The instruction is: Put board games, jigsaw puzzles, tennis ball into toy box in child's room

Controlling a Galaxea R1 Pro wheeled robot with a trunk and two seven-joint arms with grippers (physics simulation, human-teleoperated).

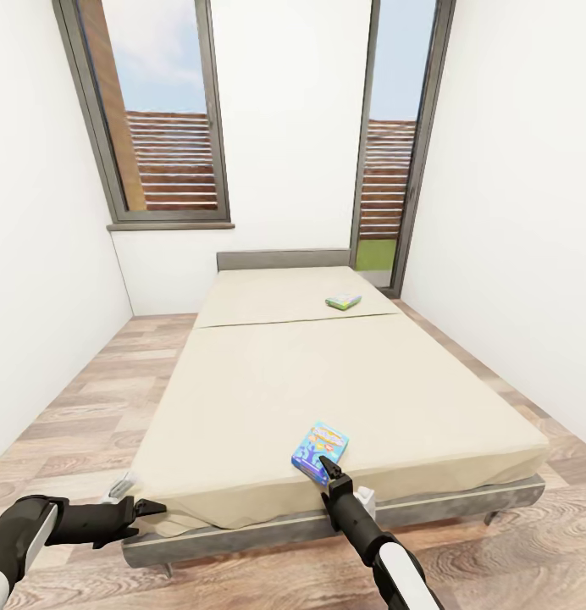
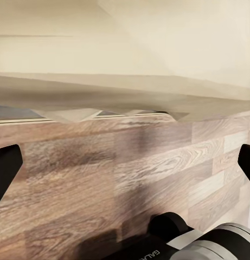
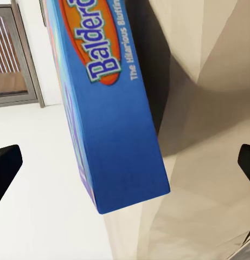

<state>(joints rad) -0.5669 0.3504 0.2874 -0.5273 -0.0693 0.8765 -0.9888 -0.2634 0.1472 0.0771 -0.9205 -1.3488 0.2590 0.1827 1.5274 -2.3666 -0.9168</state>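
Two board games lie on the bed (image 1: 268, 381). A blue box lettered Balderdash (image 1: 320, 451) rests near the foot edge, and a green-blue box (image 1: 343, 301) lies far back by the headboard. My right gripper (image 1: 328, 468) sits at the near end of the blue box. In the right wrist view the blue box (image 3: 116, 124) stands between the open fingertips (image 3: 6, 168), apart from both. My left gripper (image 1: 154, 508) hangs open at the bed's front left corner, low over the floor, with nothing between its fingers (image 2: 5, 168).
The grey bed frame (image 1: 428, 504) runs across in front of me. Wood-plank floor (image 1: 81, 407) lies on both sides of the bed. White walls close in left and right, with a window (image 1: 153, 119) and a glass door (image 1: 395, 144) behind.
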